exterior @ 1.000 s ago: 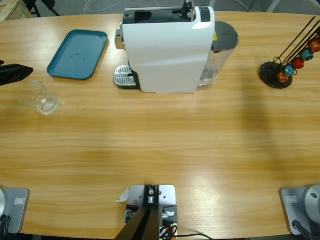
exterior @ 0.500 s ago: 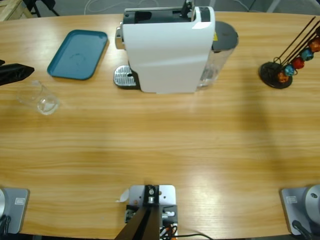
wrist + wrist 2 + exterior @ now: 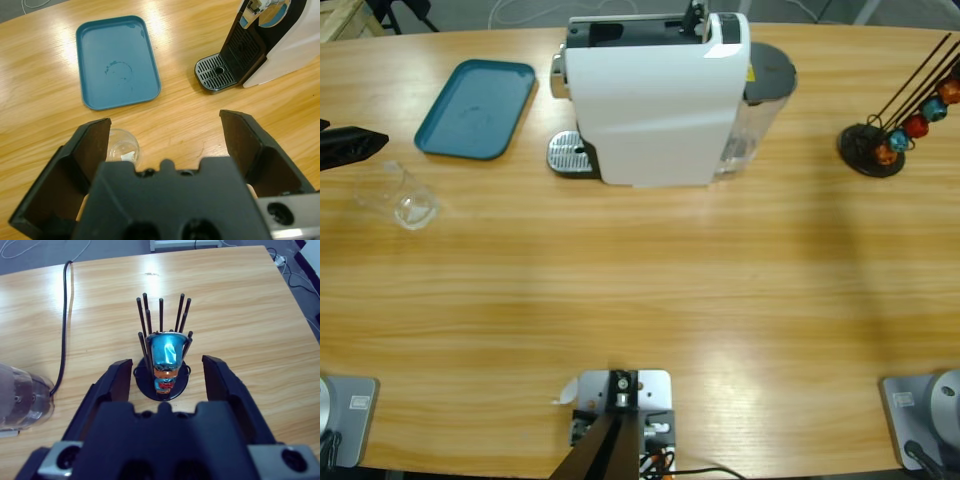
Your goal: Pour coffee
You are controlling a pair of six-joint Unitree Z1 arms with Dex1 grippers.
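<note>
**Clear glass waits empty by the left end effector**

Clear and seemingly dry, the glass tumbler (image 3: 408,203) stands on the table (image 3: 640,290) just below the teal tray (image 3: 477,108), apart from the coffee machine (image 3: 655,95). No coffee shows anywhere yet. The left end effector (image 3: 170,135) hovers over the glass, jaws spread wide. The right end effector (image 3: 167,372) is likewise spread, facing the capsule rack (image 3: 162,360). To do this well, I'd centre the jaws around the glass, close gently, then set it squarely on the drip grille (image 3: 216,79).

Bright, even overhead light; white glare on the table (image 3: 150,270) (wrist views), shadows soft.
</note>
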